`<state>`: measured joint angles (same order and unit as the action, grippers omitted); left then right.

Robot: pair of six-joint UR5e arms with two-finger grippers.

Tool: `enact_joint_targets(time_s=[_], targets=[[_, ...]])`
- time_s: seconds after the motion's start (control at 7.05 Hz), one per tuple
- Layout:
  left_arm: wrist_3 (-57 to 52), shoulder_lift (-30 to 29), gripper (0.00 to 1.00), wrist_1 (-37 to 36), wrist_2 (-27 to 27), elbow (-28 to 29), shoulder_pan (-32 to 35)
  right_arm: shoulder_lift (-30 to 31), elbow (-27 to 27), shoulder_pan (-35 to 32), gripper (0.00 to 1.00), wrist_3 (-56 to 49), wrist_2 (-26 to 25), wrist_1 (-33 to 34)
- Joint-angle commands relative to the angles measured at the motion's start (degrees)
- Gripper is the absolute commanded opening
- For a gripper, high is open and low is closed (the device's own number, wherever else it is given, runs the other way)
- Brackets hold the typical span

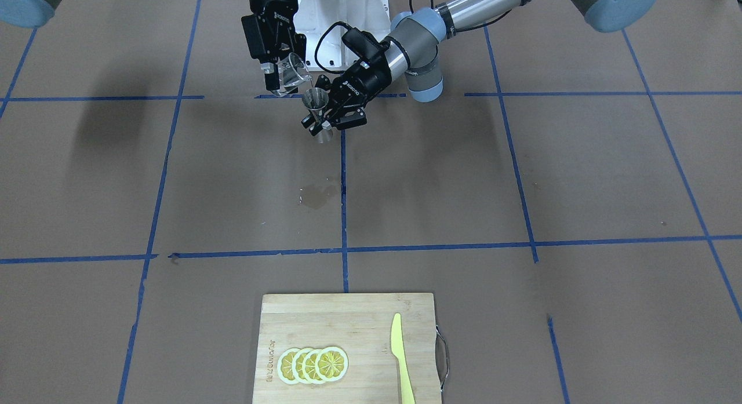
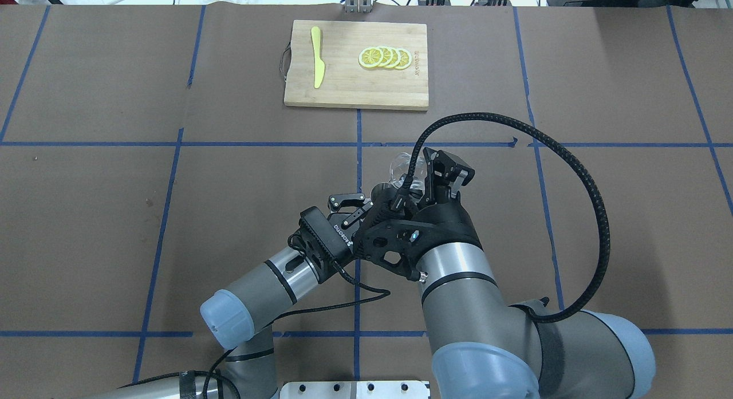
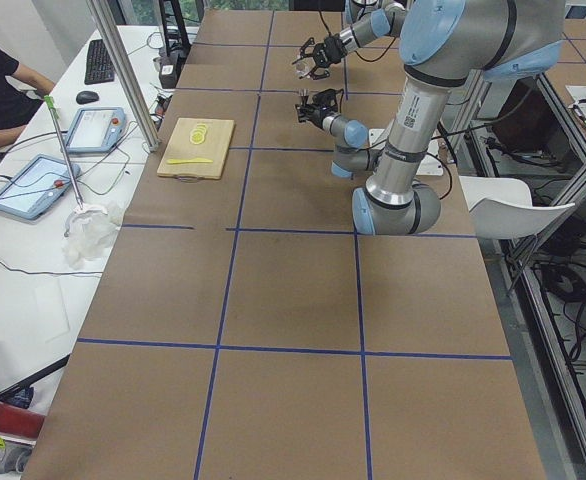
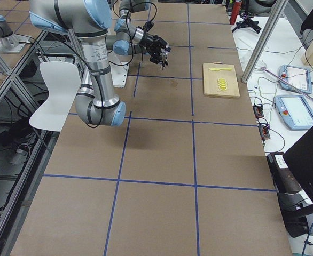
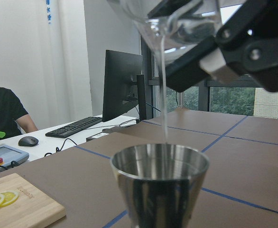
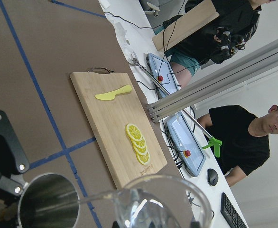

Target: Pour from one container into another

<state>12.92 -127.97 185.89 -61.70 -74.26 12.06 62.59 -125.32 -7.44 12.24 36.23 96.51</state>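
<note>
My right pincer (image 1: pixel 278 79) is clamped on the small clear glass cup (image 1: pixel 293 73), gripping it by its sides and tipping it steeply, lip down toward my other arm. My left pincer (image 1: pixel 327 123) is closed around the narrow waist of the steel jigger (image 1: pixel 316 98), holding it upright just below and beside the cup's lip, above the table (image 1: pixel 522 178). In my left wrist view a thin clear stream (image 5: pixel 163 95) falls from the cup's rim straight into the jigger's open upper cone. Both vessels hang over the near middle of the table, close to my base, by a blue tape line.

A dark wet patch (image 1: pixel 316 196) marks the brown paper farther out. At the far edge lies a wooden cutting board (image 1: pixel 348 317) with a row of overlapping lemon slices (image 1: pixel 313 364) and a yellow knife (image 1: pixel 400 357) well apart from them.
</note>
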Motion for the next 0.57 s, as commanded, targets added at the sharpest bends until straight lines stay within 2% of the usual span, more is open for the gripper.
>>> enact_joint_targets(time_s=[0.0,0.43], targets=[[0.0,-0.1,0.00,0.0,0.0,-0.1,0.0,0.1,0.0,0.0,0.00,-1.7,-0.2,0.2],[0.0,0.0,0.00,0.0,0.1,-0.1,-0.1,0.2,0.0,0.0,0.00,-3.8,-0.3,0.2]])
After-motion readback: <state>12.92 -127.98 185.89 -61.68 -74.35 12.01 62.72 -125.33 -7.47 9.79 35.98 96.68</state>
